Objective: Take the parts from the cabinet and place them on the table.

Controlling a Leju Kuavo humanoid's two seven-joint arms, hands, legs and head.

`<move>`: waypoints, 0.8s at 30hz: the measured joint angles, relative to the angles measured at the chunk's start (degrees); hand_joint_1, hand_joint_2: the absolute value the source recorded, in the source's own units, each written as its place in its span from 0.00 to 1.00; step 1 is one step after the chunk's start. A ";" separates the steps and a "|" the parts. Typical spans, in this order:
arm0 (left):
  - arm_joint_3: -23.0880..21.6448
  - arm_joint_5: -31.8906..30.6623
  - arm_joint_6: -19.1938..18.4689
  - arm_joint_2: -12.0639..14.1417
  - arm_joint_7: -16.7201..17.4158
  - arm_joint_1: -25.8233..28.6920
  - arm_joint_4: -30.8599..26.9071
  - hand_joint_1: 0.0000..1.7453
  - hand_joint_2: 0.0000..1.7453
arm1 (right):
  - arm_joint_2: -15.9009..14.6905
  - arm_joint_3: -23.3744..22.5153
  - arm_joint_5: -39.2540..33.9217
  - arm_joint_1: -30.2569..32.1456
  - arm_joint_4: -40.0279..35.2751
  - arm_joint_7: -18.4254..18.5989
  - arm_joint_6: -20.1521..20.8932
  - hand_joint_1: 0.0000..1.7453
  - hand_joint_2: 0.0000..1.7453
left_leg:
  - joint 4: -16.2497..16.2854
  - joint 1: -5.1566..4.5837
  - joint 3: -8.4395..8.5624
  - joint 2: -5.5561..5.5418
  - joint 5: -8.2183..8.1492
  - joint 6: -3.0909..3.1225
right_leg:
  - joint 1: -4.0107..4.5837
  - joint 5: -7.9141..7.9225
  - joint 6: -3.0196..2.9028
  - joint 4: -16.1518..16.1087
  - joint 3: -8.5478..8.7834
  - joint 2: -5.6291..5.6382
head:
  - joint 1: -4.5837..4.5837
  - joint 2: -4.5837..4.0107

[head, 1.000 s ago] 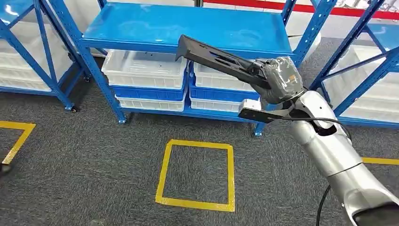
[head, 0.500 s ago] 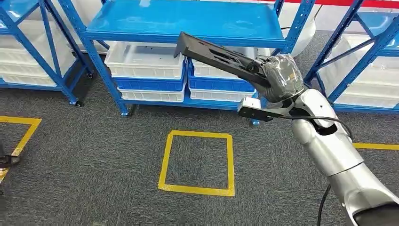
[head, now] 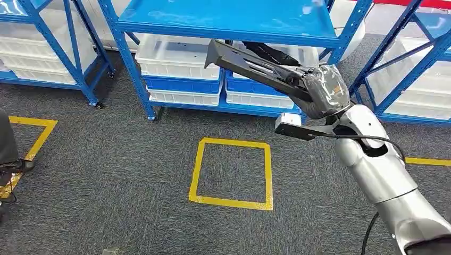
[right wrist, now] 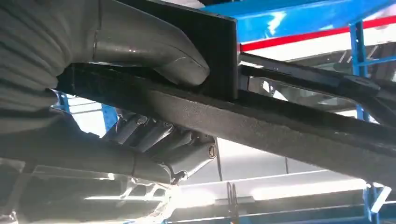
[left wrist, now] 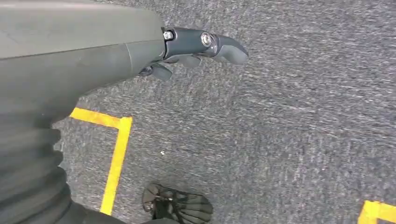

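A long black part (head: 250, 62) sticks out from my right hand (head: 322, 91) toward the blue cabinet (head: 223, 20), raised in front of its lower shelf. My right hand grips one end of it; in the right wrist view the thumb (right wrist: 154, 52) presses on the black part (right wrist: 280, 126) and the darker fingers wrap beneath it. My left hand (left wrist: 187, 49) hangs over the grey carpet, holding nothing, with its fingers loosely apart.
White bins (head: 175, 56) fill the cabinet's lower shelves. More blue racks stand at left (head: 74, 32) and right (head: 404, 69). A yellow taped square (head: 232, 172) marks the carpet in front. A person's leg (head: 7, 142) and shoe (left wrist: 177, 207) are at my left.
The whole picture has shifted, so the camera moved; the cabinet sits a little more to the right and the person's leg has come into view. My right hand still holds the black part.
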 joint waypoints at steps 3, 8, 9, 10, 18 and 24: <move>0.00 0.00 0.02 -0.02 0.00 -0.04 0.00 0.00 1.00 | -0.09 -0.15 0.00 -0.09 -0.02 -0.02 0.00 1.00 1.00 | 0.06 -0.25 -1.49 -0.01 1.60 -0.31 | 0.52 3.10 -0.10 -13.47 10.09 0.04 | -0.02 0.00; 0.04 0.00 0.04 -0.04 -0.02 0.14 0.00 0.00 1.00 | -0.09 -0.46 0.00 -0.18 -0.31 -0.02 0.02 1.00 1.00 | -0.53 -0.45 -2.72 -0.18 4.52 -1.93 | 1.40 3.04 -2.35 -18.91 11.32 0.19 | -0.13 0.00; 0.04 0.00 0.09 0.04 -0.02 0.21 0.00 0.00 1.00 | -0.04 -0.35 0.02 -0.22 -0.28 0.00 0.11 1.00 1.00 | 0.02 -0.12 -3.54 -0.26 3.08 -2.20 | 0.09 3.89 -2.93 -19.01 11.21 -0.15 | -0.02 0.00; 0.04 0.00 0.07 0.04 -0.02 0.26 0.00 0.00 1.00 | 0.09 -0.35 0.00 -0.15 -0.31 0.00 0.17 1.00 1.00 | 2.19 -0.10 -4.28 -0.09 -0.72 -2.62 | 0.27 4.65 -3.67 -19.11 10.24 -0.08 | -0.31 0.00; 0.15 -0.02 0.20 0.04 0.46 0.12 0.00 0.00 1.00 | 0.39 -0.46 1.44 -0.25 -0.35 0.24 0.26 1.00 1.00 | 8.59 1.75 2.71 0.10 -4.03 -4.77 | 0.03 9.76 -2.88 -17.63 3.32 -0.34 | -0.72 0.00; 0.20 -0.02 0.28 -0.13 0.48 -0.19 -0.09 0.00 1.00 | 0.72 -1.31 0.17 -0.63 -0.72 0.15 1.60 1.00 1.00 | 0.11 1.01 5.85 0.22 -5.17 -1.20 | 0.48 12.30 -0.20 -17.59 1.68 -0.73 | -0.72 0.00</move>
